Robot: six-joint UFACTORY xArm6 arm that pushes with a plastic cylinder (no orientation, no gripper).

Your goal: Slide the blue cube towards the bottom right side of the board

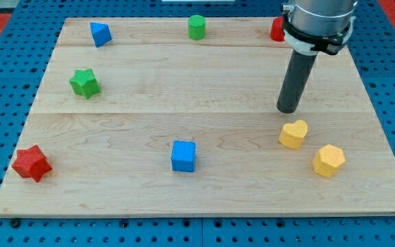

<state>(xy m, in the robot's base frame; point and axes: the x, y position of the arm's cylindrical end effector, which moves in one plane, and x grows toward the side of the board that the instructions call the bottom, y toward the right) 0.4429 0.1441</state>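
Note:
The blue cube sits on the wooden board a little left of centre, near the view's bottom. My tip is on the board at the view's right, well to the right of the blue cube and a little higher in the view. It stands just above a yellow heart-shaped block and is not touching it.
A yellow hexagonal block lies at bottom right. A red star is at bottom left, a green star at left. A blue block, a green cylinder and a part-hidden red block line the top edge.

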